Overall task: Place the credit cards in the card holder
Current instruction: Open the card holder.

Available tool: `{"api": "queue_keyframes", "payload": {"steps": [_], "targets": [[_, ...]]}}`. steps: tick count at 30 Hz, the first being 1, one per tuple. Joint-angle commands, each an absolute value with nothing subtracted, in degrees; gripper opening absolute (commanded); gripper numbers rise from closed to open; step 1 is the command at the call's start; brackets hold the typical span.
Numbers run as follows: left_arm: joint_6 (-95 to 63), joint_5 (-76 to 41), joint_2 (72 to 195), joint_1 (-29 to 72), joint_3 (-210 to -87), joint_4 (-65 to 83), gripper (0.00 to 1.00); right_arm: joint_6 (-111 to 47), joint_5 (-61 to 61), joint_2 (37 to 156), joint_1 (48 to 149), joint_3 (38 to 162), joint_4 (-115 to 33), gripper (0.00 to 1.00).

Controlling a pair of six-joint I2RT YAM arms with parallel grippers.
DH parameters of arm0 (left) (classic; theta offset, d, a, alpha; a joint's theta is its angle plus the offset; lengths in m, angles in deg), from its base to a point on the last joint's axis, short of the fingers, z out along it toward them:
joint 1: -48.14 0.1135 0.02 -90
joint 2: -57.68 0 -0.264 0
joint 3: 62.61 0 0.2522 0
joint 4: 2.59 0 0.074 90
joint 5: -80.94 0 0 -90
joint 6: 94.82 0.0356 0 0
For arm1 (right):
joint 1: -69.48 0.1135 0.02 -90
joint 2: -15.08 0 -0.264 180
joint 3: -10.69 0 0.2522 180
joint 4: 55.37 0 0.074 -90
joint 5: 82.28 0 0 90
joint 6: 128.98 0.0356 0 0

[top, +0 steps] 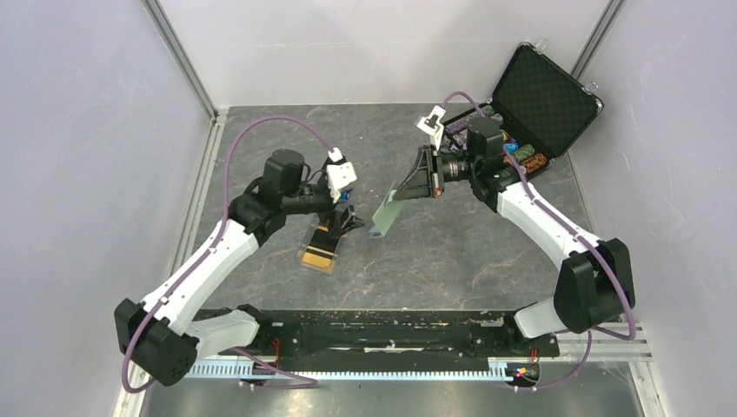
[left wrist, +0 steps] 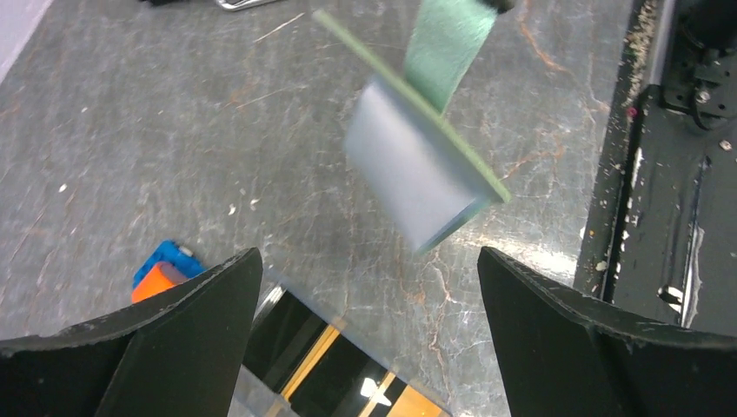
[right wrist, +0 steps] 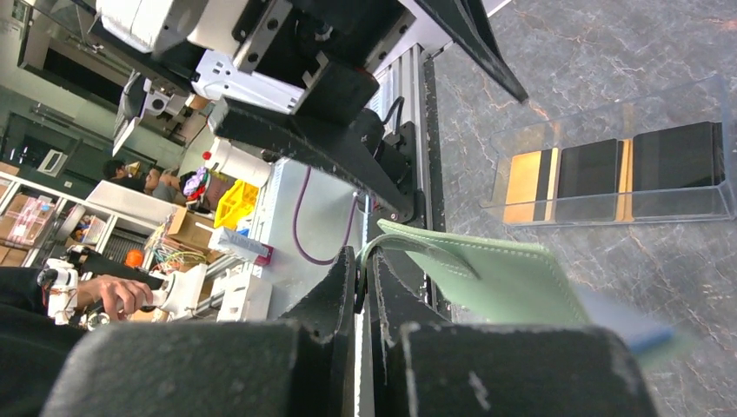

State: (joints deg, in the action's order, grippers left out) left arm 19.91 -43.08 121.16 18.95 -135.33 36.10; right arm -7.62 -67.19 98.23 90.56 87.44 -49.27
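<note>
The sage-green card holder [top: 383,216] hangs open in the air, held by its strap in my shut right gripper [top: 402,193]. In the right wrist view the jaws [right wrist: 362,261] pinch the green strap and the holder [right wrist: 495,278] hangs past them. Black and orange-gold credit cards [top: 318,250] lie in a clear plastic tray [top: 306,233]. My left gripper [top: 348,221] is open and empty, high above the table beside the tray's far end. In the left wrist view its fingers [left wrist: 187,326] straddle the cards [left wrist: 348,369], and the holder's pale blue inside [left wrist: 417,174] hangs ahead. The cards also show in the right wrist view [right wrist: 591,169].
An open black chip case [top: 541,97] with coloured chips stands at the back right behind the right arm. An orange-and-blue toy car [left wrist: 159,274] lies beside the tray. A black rail [top: 382,334] runs along the near table edge.
</note>
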Motion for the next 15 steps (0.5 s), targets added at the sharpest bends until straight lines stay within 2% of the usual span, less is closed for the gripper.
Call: {"api": "queue_keyframes", "payload": {"steps": [1, 7, 15], "targets": [[25.1, -46.5, 124.38, 15.3, -139.46, 35.81, 1.0, -8.95, -68.61, 95.94, 92.07, 87.13, -49.16, 0.0], [25.96, -42.35, 128.34, 9.52, -140.78, 32.84, 1.0, -8.93, -68.48, 96.14, 94.23, 86.88, -48.86, 0.0], [22.76, -39.21, 129.11, 7.36, -140.35, 28.14, 1.0, -8.85, -69.28, 96.89, 95.29, 87.45, -48.8, 0.0]]}}
